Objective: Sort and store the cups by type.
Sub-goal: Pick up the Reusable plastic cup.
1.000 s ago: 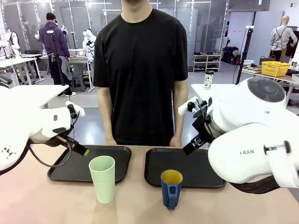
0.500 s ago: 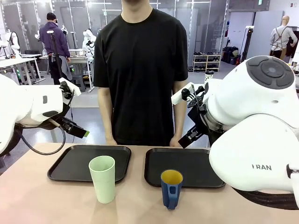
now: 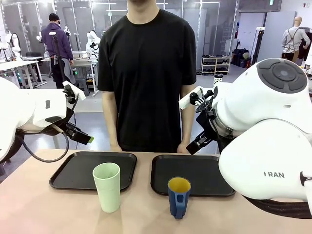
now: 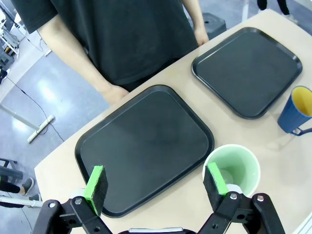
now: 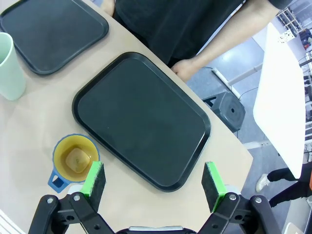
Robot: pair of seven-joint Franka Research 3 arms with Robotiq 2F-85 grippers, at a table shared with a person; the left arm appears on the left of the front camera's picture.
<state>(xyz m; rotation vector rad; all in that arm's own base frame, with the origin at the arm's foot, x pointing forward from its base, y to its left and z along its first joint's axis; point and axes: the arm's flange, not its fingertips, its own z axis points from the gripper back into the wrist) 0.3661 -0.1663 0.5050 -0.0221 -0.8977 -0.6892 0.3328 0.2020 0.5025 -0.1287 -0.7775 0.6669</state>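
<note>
A person (image 3: 146,73) in a black T-shirt stands at the far side of a beige table (image 3: 48,214), with both hands resting at its far edge. Two black trays lie side by side on the table, the left tray (image 3: 73,175) and the right tray (image 3: 204,170). Both are bare.

The tall pale green tumbler (image 3: 107,186) stands upright on the bare tabletop, just in front of the left tray's near edge and toward its right end. The dark blue mug (image 3: 179,196), yellow inside, stands upright on the tabletop just in front of the right tray. Its handle faces the robot's side. Neither cup sits in a tray.

Both white arms are raised well above the table. The left gripper (image 4: 154,168) looks down on the left tray and the tumbler. Its green-padded fingers are spread wide and hold nothing. The right gripper (image 5: 153,165) looks down on the right tray, with the mug below one pad. Its fingers are spread just as wide and are also empty.

The sorting seems not to have begun, since no cup is grasped or stored. Both cups are left to move, probably each into the tray behind it.
</note>
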